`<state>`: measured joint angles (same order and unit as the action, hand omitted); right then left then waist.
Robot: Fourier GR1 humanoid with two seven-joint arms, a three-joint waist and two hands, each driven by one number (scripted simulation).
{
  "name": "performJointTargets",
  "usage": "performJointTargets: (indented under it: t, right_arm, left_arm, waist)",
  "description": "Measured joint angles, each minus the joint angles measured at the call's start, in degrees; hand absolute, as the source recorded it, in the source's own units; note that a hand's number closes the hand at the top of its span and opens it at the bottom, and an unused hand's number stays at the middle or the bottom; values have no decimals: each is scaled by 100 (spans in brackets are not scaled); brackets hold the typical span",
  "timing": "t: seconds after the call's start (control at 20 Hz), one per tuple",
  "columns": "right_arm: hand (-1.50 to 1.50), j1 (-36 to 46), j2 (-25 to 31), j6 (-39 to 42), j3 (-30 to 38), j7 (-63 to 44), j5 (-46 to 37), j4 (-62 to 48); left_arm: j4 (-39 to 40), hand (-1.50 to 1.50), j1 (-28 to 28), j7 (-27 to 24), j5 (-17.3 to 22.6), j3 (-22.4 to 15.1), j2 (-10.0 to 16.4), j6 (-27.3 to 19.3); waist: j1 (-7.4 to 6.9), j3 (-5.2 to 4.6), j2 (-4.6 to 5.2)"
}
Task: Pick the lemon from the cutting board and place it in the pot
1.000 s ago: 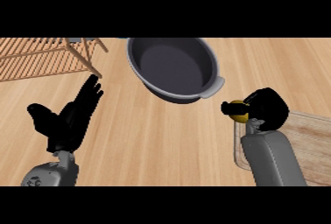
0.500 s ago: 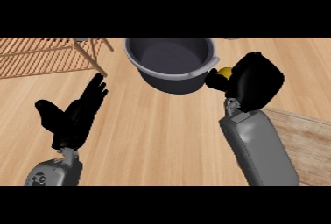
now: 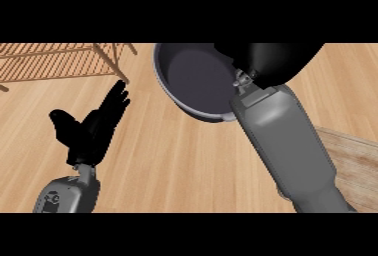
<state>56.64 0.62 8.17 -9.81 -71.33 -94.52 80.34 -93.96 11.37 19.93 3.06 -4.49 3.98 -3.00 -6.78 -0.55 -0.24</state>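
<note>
Black right hand (image 3: 277,60) is now hovering over the pot (image 3: 190,80) rather than beside it, hiding the lemon, so release looks near though its grip cannot be told; the left hand (image 3: 88,131) is resting, fingers straight.

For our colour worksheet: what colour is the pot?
The pot is dark grey; the head view shows it best.
</note>
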Motion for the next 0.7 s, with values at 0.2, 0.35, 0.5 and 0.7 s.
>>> performJointTargets:
  t: [0.2,0.35,0.5,0.7]
  right_arm:
    - [150,541,1,112,349,6,-38,-378]
    - [150,902,-1,148,728,9,-93,-736]
    - [150,1161,-3,150,1073,8,-106,-1090]
    - [150,1412,-6,72,1503,-3,-107,-1557]
  left_arm:
    - [43,0,78,-12,2,-30,-24,23]
    - [41,0,161,-15,-27,-50,-65,-16]
    - [60,0,203,-20,-37,-55,-69,-15]
    - [56,0,226,-37,-46,-16,-44,-22]
  waist:
    - [-65,9,50]
    - [-88,15,87]
    - [-108,20,115]
    - [-91,26,133]
